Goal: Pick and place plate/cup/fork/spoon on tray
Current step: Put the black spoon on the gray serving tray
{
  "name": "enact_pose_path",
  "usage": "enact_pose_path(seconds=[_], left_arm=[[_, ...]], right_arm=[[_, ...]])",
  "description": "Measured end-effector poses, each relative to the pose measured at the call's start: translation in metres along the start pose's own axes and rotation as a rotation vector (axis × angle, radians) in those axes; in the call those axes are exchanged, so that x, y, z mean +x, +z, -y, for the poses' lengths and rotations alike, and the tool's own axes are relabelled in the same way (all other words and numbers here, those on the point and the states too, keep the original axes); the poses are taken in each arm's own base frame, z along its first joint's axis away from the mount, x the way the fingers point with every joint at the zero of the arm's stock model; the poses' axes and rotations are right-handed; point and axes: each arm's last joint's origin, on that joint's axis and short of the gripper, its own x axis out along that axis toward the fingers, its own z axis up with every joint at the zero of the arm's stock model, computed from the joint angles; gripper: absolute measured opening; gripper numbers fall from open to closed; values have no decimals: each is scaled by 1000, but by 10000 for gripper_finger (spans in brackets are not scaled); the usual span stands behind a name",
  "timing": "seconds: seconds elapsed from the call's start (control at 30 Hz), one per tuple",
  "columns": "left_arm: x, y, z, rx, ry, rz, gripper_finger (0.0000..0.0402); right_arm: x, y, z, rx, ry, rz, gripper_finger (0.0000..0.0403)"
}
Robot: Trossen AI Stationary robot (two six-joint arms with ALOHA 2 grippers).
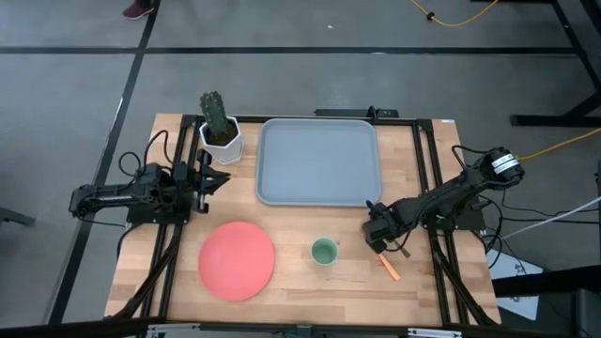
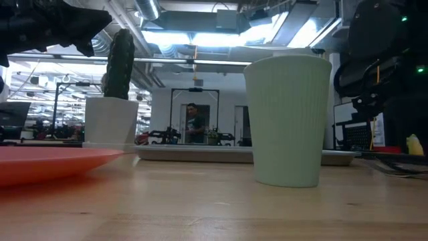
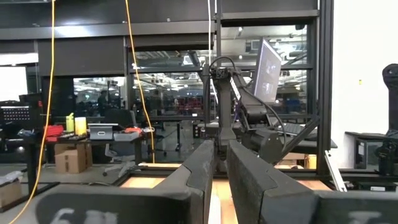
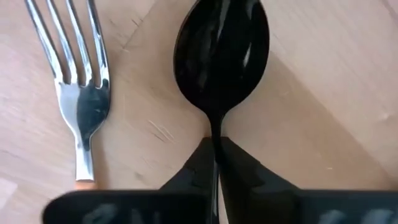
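Both right gripper fingers pinch the spoon beside the fork.

The wooden tabletop carries the grey-blue tray at its far middle, lying flat with its inside bare. Just left of the tray, at the far left, stands a white pot with a cactus. On the near left lies the coral plate, flat on the wood. Right of it, apart from it, the light-green cup stands upright. Near the right edge lies the orange-handled fork on the bare wood, with the black spoon beside it in the right gripper's fingers, close but not touching
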Motion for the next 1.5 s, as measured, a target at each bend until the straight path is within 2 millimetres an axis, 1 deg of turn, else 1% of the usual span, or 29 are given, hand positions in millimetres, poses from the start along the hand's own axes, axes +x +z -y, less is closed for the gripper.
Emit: enact_pose_path(seconds=[0.1, 0.17, 0.27, 0.37, 0.43, 0.5, 0.6, 0.7, 0.77, 0.87, 0.97, 1.07, 1.2, 1.27, 1.4, 1.5], left_arm=[[0, 0, 0, 0, 0, 0, 41], [0, 0, 0, 0, 0, 1, 41], [0, 0, 0, 0, 0, 1, 41], [0, 0, 0, 0, 0, 1, 41], [0, 0, 0, 0, 0, 0, 41], [0, 0, 0, 0, 0, 0, 41], [0, 0, 0, -1, 0, 0, 41], [0, 0, 0, -1, 0, 1, 41], [0, 0, 0, -1, -1, 0, 41], [0, 0, 0, -1, -1, 0, 41], [0, 0, 0, -1, -1, 0, 41], [0, 0, 0, -1, -1, 0, 41], [0, 0, 0, -2, -1, 0, 41], [0, 0, 0, -3, -1, 0, 41], [0, 0, 0, -10, -1, 0, 41], [0, 0, 0, -10, -2, -1, 41]], right_arm=[[-6, 3, -3, 10, 1, -16, 7], [-15, 6, -6, 3, -9, -33, 6], [-39, 13, -18, -28, 29, -19, 4], [-67, 21, -25, -57, 22, 12, 3], [-87, 29, -29, -61, 21, 100, 2], [-103, 40, -29, -29, -12, 236, 2], [-123, 63, -28, 107, -35, 512, 2], [-130, 86, -19, 287, -56, 662, 2], [-132, 100, -10, 386, -63, 701, 2], [-129, 121, 10, 421, -85, 603, 2], [-120, 141, 33, 495, -91, 538, 2], [-108, 160, 55, 555, -39, 488, 2], [-90, 187, 77, 555, 132, 464, 2], [-78, 194, 84, 553, 159, 445, 2], [-61, 200, 95, 572, 112, 356, 2], [-50, 206, 97, 581, 118, 308, 7]])
